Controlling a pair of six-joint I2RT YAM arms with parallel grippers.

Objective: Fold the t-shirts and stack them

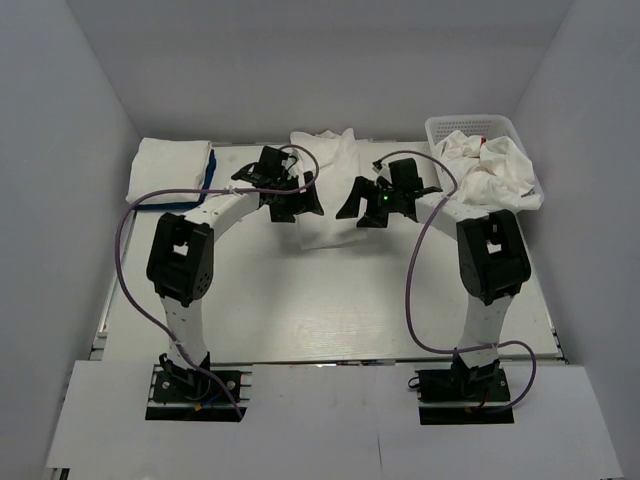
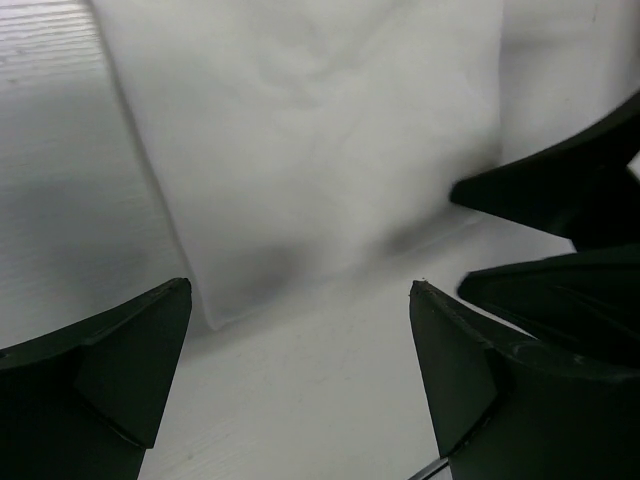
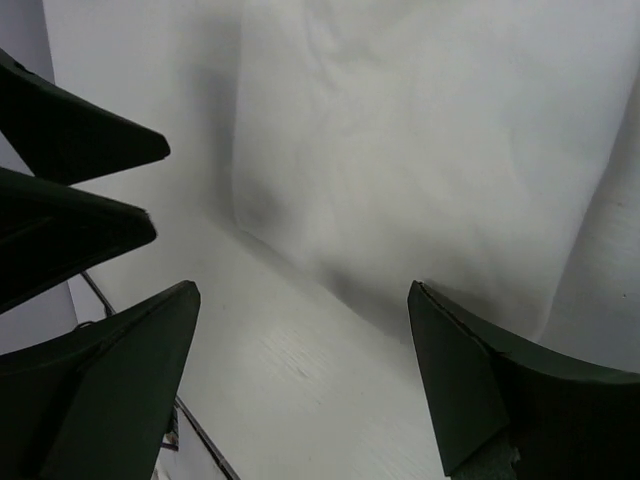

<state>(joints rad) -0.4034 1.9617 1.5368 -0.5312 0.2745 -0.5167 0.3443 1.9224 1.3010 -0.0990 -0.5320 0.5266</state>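
- The two arm bases (image 1: 195, 385) sit at the near edge of the table (image 1: 330, 310), at about 7 and 5 o'clock from its centre.
- The left gripper (image 1: 297, 205) hangs over the table just left of centre. Its jaws are spread wide with nothing between them.
- In the left wrist view, the left gripper (image 2: 300, 290) frames bare tabletop and the near hem of the white t-shirt (image 2: 320, 150). Neither finger touches the cloth.
- The right gripper (image 1: 362, 205) hangs just right of centre, facing the left one and close to it. It is also fully released and empty.
- In the right wrist view, the right gripper (image 3: 302, 288) shows the same gap over the table, with the white t-shirt (image 3: 420, 150) lying flat beyond its tips.
- The white t-shirt (image 1: 325, 160) lies spread at 12 o'clock, running from the far edge toward the centre, partly under both grippers.
- A folded stack (image 1: 170, 165) of white cloth lies at 10 o'clock, with the edge of a blue t-shirt (image 1: 211, 165) showing on its right side.
- A white mesh basket (image 1: 470, 124) stands at 2 o'clock, holding crumpled t-shirts (image 1: 500, 168), one with a trace of red print.
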